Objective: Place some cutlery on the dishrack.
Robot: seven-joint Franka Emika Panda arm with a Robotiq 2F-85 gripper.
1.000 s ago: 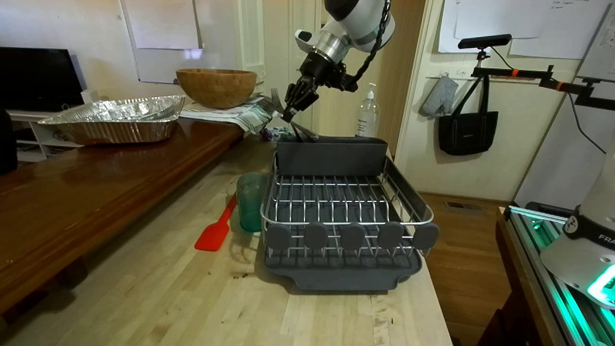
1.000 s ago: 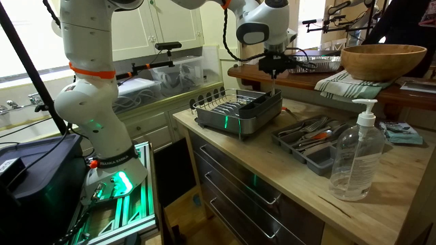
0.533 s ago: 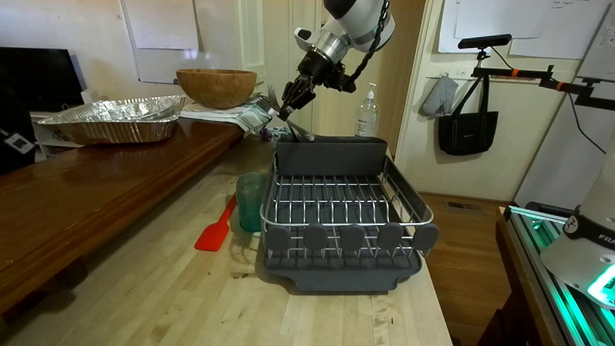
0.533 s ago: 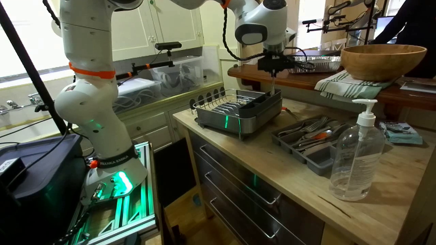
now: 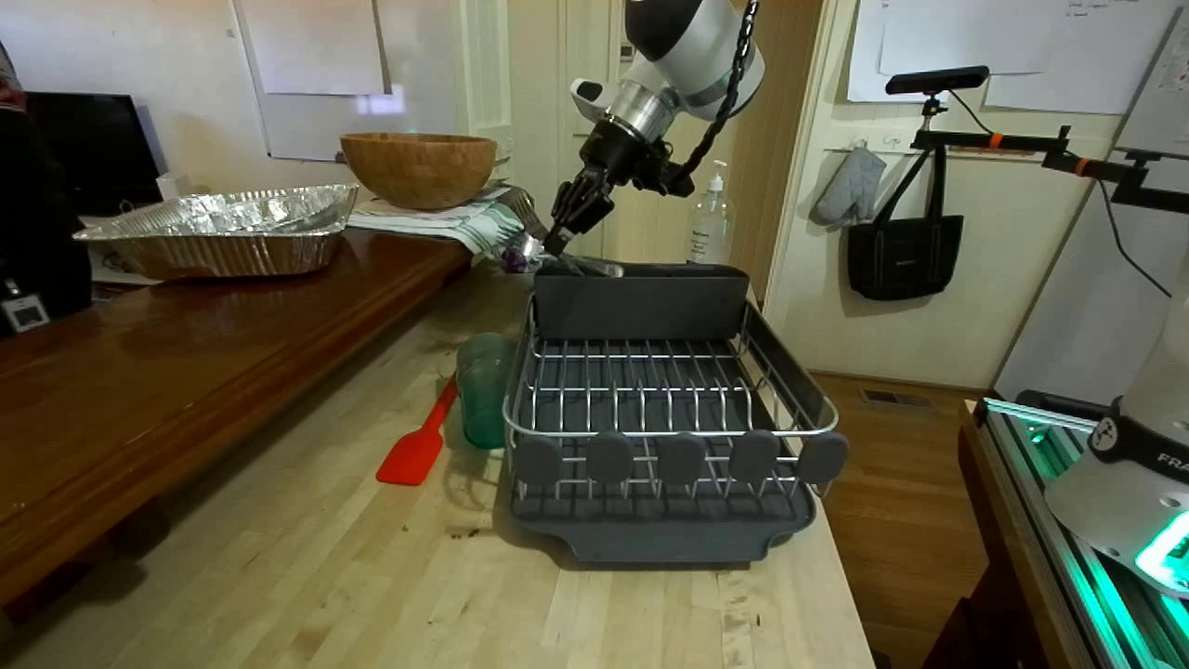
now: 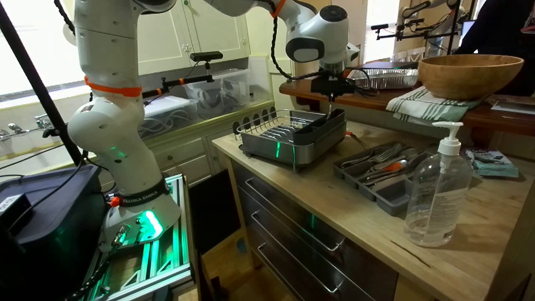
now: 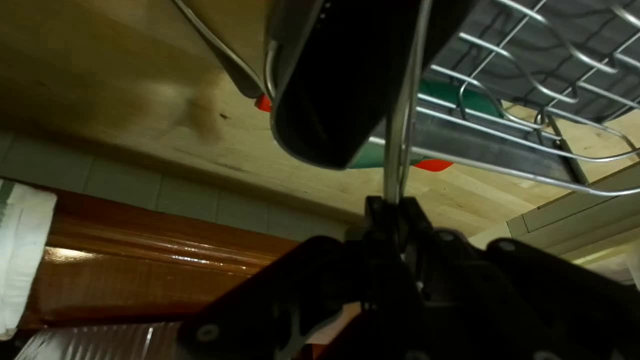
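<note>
Slender silvery cutlery (image 7: pixel 400 120) is pinched in my gripper (image 7: pixel 393 202); at least two pieces seem to lie side by side. In an exterior view their handles (image 5: pixel 594 267) lie nearly level just above the dark grey cutlery holder (image 5: pixel 641 305) at the back end of the dishrack (image 5: pixel 661 537). The gripper (image 5: pixel 557 243) is above the holder's rim. In an exterior view the gripper (image 6: pixel 331 96) points down and the cutlery (image 6: pixel 329 111) meets the holder (image 6: pixel 319 130); whether the ends are inside is hard to tell. In the wrist view the cutlery crosses the holder's edge (image 7: pixel 330 165).
A green cup (image 5: pixel 485 390) and a red spatula (image 5: pixel 413 457) lie beside the rack. A grey tray of cutlery (image 6: pixel 395 200) and a pump bottle (image 6: pixel 436 209) stand farther along the counter. A raised brown counter (image 5: pixel 232 344) bears a foil tray (image 5: pixel 223 251) and a wooden bowl (image 5: pixel 418 172).
My gripper has moved down towards the holder and slightly back over the rack. The held cutlery has come lower.
</note>
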